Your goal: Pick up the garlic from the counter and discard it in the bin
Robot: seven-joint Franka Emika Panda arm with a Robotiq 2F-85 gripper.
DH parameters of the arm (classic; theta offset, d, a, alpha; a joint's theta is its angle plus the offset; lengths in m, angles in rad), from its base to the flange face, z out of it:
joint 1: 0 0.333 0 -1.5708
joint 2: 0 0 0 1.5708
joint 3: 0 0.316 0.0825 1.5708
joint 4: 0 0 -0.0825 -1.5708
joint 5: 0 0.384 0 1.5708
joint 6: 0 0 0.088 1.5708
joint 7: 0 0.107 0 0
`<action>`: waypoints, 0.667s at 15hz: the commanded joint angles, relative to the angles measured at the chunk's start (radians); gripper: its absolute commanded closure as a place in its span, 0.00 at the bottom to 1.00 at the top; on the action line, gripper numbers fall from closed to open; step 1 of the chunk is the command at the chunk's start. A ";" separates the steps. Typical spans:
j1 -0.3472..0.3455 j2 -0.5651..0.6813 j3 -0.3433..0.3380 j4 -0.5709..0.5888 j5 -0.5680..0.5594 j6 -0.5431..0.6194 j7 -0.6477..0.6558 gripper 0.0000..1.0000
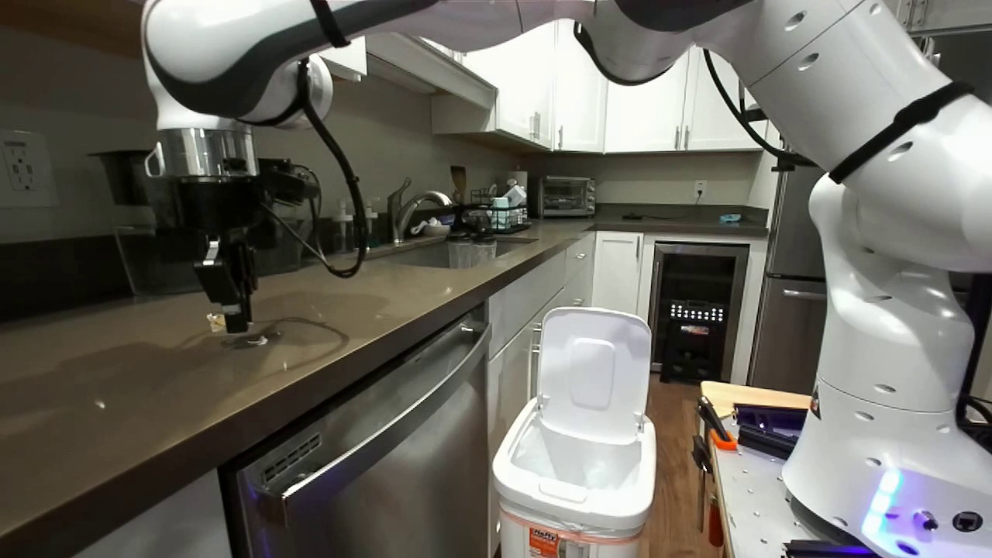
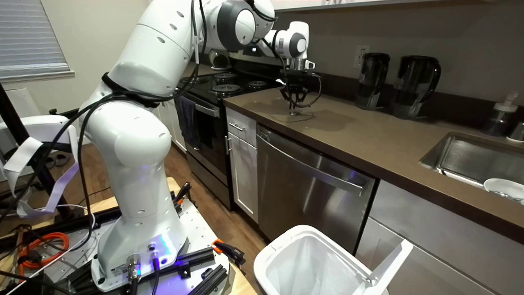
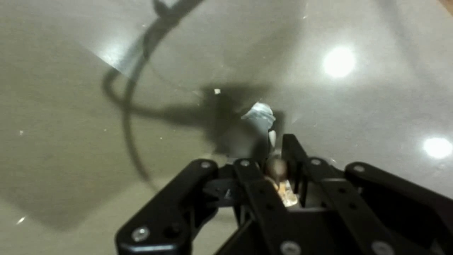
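- The gripper points down, low over the counter, glossy brown stone; its fingers stand a narrow gap apart, a blurred, rounded, brownish lump between them, the garlic. Whether they clamp it, I cannot tell.
- Just beside the gripper, on the counter, lies a scrap: in the wrist view a papery, ridged, whitish piece, long axis running across the fingers, thin end to the left.
- Between that piece and the gripper, a slim white sliver, its long axis aimed at the fingers.
- On the gripper's opposite side, a tan-and-white piece.
- Along the counter from the gripper, two see-through pitchers with dark tops; contents unclear.
- Well apart from the gripper and lower, the bin: white plastic, lid raised, a crinkled white liner inside.
- Past the pitchers from the gripper, a steel sink with a white bowl in it.
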 commanded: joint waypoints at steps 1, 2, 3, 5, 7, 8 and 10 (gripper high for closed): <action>-0.015 -0.117 -0.015 -0.122 -0.016 0.005 0.049 0.92; -0.022 -0.142 -0.021 -0.147 -0.012 0.002 0.060 0.92; -0.029 -0.164 -0.028 -0.174 -0.012 0.005 0.071 0.92; -0.051 -0.220 -0.043 -0.249 -0.002 0.015 0.099 0.92; -0.074 -0.280 -0.056 -0.338 0.009 0.034 0.131 0.92; -0.088 -0.314 -0.062 -0.391 0.016 0.047 0.146 0.92; -0.108 -0.375 -0.073 -0.482 0.022 0.065 0.179 0.92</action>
